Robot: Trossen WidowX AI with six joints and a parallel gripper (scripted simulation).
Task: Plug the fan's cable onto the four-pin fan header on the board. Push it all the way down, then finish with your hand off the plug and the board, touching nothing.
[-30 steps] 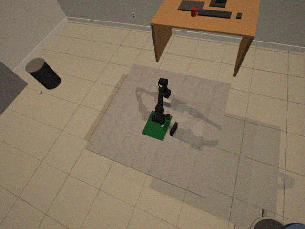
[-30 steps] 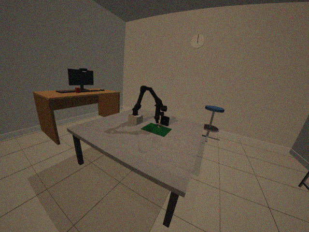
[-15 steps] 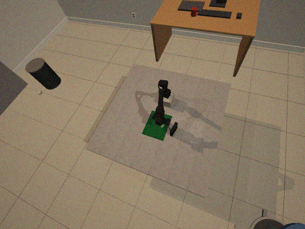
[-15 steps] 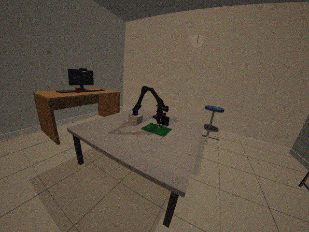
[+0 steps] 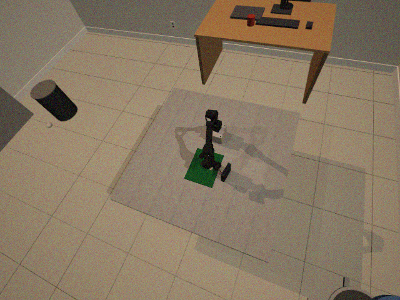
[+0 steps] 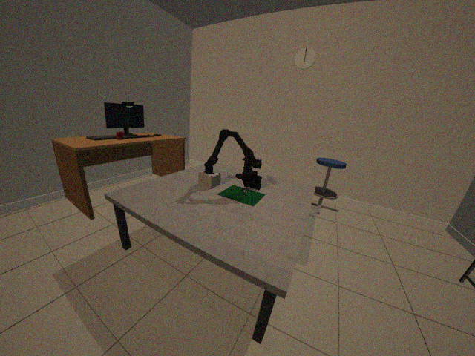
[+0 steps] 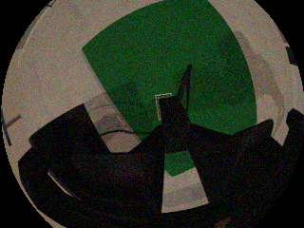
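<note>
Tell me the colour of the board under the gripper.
Green: the board shows best in the wrist view.

A plain office room with a robot work table in the middle

Tiled floor (image 6: pixel 383 276) and bare walls enclose a wooden desk (image 6: pixel 76 147) at about ten o'clock in the exterior view, carrying a monitor (image 6: pixel 123 116), a keyboard (image 5: pixel 277 22) and a red cup (image 5: pixel 250 19). A round wall clock (image 6: pixel 304 56) hangs at one o'clock, a blue-topped stool (image 6: pixel 330 163) stands at three o'clock, and a dark waste bin (image 5: pixel 54 100) sits by the wall. A grey table (image 6: pixel 230 237) fills the centre.
</note>
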